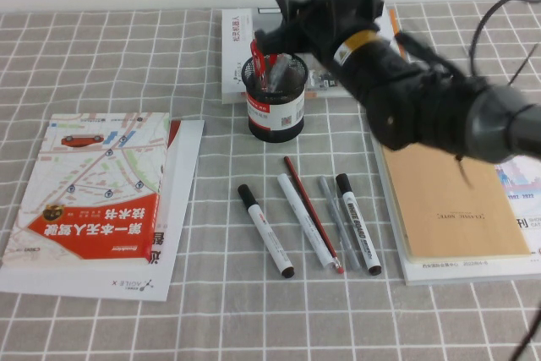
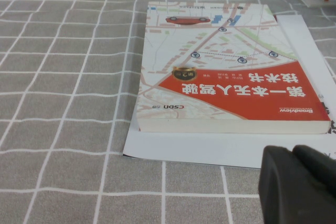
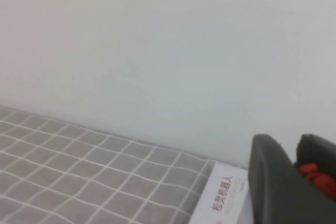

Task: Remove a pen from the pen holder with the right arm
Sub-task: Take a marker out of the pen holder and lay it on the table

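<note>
The right pincer [image 1: 265, 50] sits at the mouth of the black mesh pen holder [image 1: 275, 112] directly beneath it, pinching a red pen [image 1: 257, 58] that stands in the holder with its top between the fingers. Loose pens [image 1: 313, 221] lie on the desk [image 1: 101, 65], well apart from it on the robot's side. The left pincer [image 2: 295, 153], pressed together, hovers just beside the red-and-white book [image 2: 226, 72].

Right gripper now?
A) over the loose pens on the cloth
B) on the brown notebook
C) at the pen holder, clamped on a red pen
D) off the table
C: the right gripper is at the rim of the pen holder with a red pen pinched between its fingers; the left gripper hangs by the map-cover book.
</note>
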